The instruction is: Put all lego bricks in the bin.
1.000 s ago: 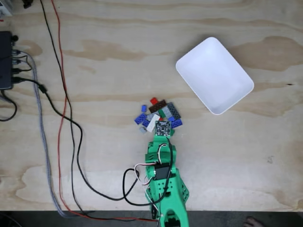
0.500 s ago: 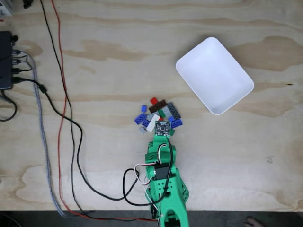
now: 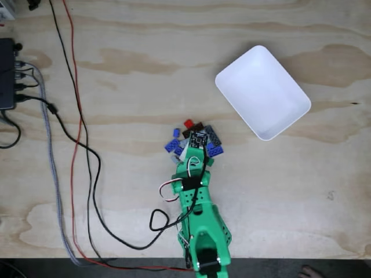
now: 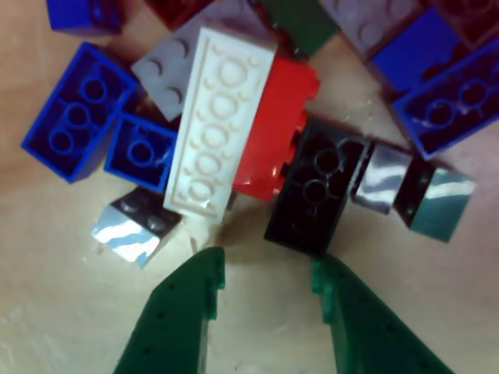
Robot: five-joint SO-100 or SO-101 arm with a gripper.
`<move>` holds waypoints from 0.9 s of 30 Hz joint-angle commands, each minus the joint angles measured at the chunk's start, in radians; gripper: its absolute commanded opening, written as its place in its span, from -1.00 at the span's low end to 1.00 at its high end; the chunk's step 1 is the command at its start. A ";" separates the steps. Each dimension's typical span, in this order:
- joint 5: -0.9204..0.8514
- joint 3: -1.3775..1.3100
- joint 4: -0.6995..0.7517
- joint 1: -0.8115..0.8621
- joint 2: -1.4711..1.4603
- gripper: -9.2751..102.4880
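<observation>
**A:** Plywood table [image 3: 116, 69]: arm's pushed forward over the lego bricks [image 3: 197, 141], mid-table toward the near edge. Bin [image 3: 262, 92] sits empty, back right.

**B:** Gripper [image 4: 265, 284] open, holding nothing, lined up for the first pick.

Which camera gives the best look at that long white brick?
The other view: the white brick lies large and sharp, underside tubes up, among blue and red bricks just beyond the open gripper. In the fixed view the green arm covers that part of the pile.
</observation>
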 commanded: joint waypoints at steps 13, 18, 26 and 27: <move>-0.106 -0.121 -0.123 0.158 -0.179 -0.56; -0.156 -0.153 -0.179 0.241 -0.218 -0.57; -0.153 -0.190 -0.233 0.199 -0.291 -0.83; -0.152 -0.190 -0.232 0.195 -0.285 -0.83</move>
